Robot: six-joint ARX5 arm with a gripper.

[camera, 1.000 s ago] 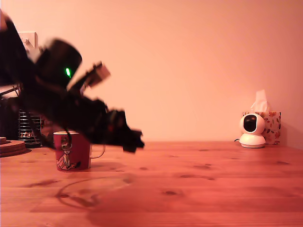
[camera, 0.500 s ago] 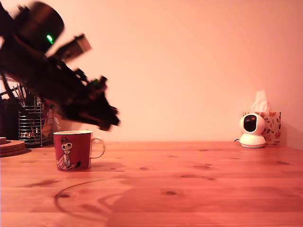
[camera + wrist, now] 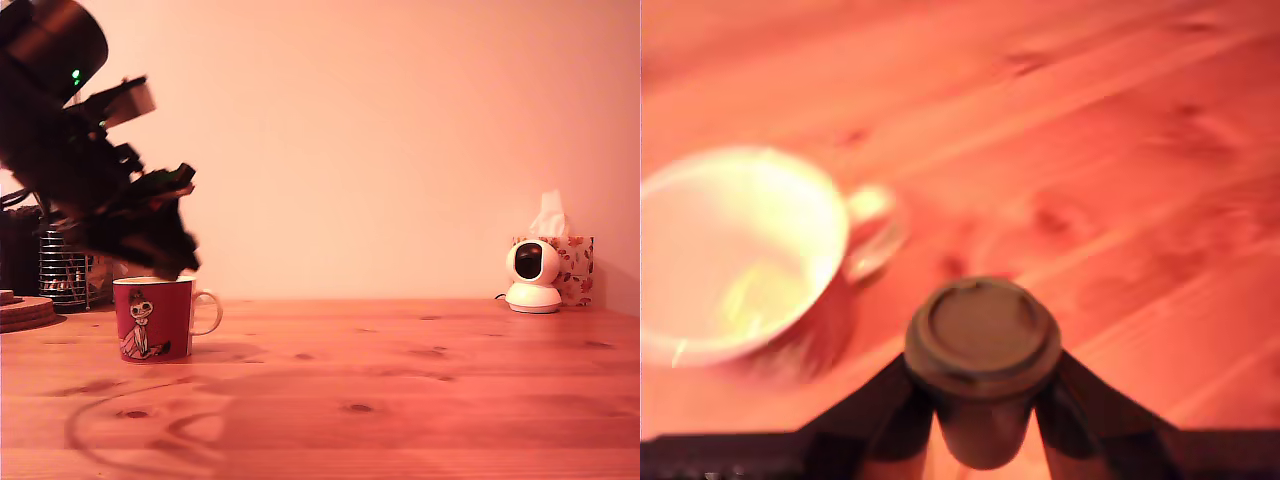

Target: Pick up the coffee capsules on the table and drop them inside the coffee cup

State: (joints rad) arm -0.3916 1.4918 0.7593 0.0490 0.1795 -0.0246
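Observation:
The red coffee cup point(image 3: 152, 319) with a cartoon girl on its side stands on the wooden table point(image 3: 400, 380) at the exterior view's left. My gripper point(image 3: 178, 258) hangs beside the cup, at about rim height, dark and blurred. In the wrist view the gripper point(image 3: 982, 400) is shut on a dark brown coffee capsule point(image 3: 982, 345), flat rim towards the camera. The coffee cup point(image 3: 735, 250) shows its pale inside beside the capsule, and its handle point(image 3: 872, 230) points to the right. No other capsules show on the table.
A wire mesh holder point(image 3: 65, 268) stands behind the cup at the exterior view's left, with a round wooden disc point(image 3: 22, 310) near it. At the far right stand a small white camera point(image 3: 532, 276) and a tissue box point(image 3: 570, 262).
The arm has risen from the table beside the cup and swung to the exterior view's left, so the gripper now hangs near the cup, not yet over it.

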